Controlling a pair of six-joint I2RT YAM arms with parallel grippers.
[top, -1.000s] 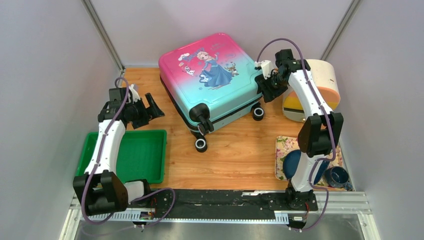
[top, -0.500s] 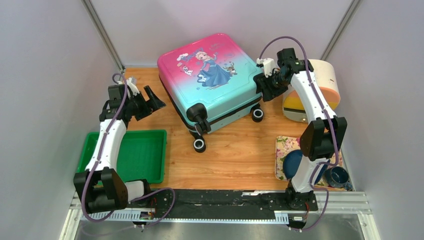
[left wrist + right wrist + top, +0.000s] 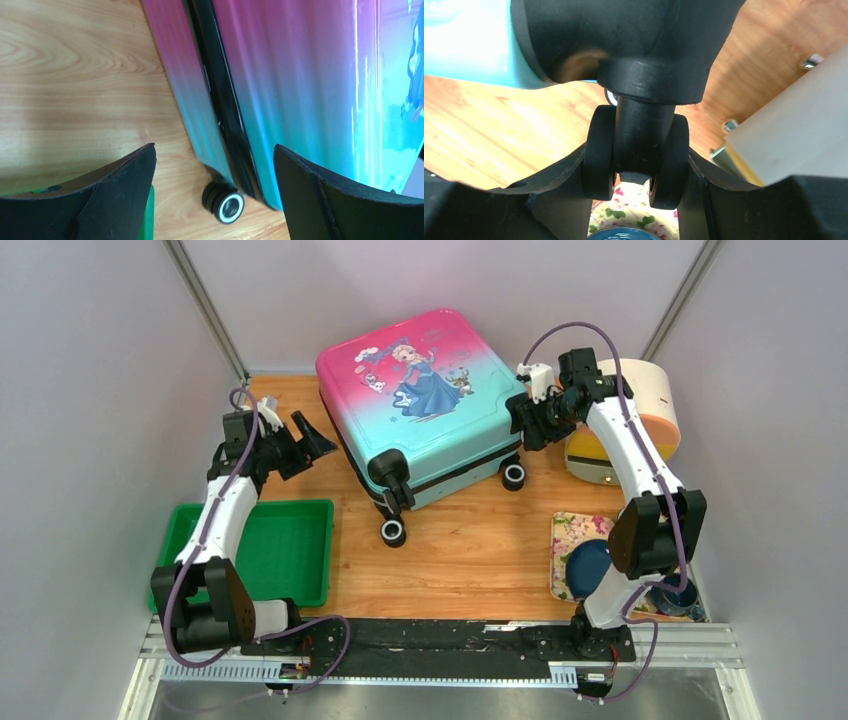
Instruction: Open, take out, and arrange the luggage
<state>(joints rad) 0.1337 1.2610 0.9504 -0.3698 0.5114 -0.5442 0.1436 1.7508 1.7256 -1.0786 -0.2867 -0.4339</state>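
Note:
The luggage (image 3: 420, 400), a pink-to-teal suitcase with a princess print, lies closed and flat on the wooden table, its black wheels toward the front. My left gripper (image 3: 308, 440) is open just left of its side. In the left wrist view (image 3: 214, 150) the shell and black trim (image 3: 225, 115) sit between the spread fingers, with one wheel (image 3: 225, 202) below. My right gripper (image 3: 527, 422) is at the luggage's right corner. In the right wrist view (image 3: 636, 167) its fingers are shut on a black twin wheel (image 3: 601, 150) of the luggage.
A green tray (image 3: 250, 550) lies at the front left. A cream-and-orange round container (image 3: 640, 405) stands at the right, behind my right arm. A floral mat (image 3: 565, 535) holds a blue plate (image 3: 585, 565) and a blue cup (image 3: 678, 592) at the front right. Walls close in on three sides.
The luggage has shifted slightly left and toward the front. My right gripper moved only slightly with its corner wheel. My left gripper moved back and right, closer to the luggage's side.

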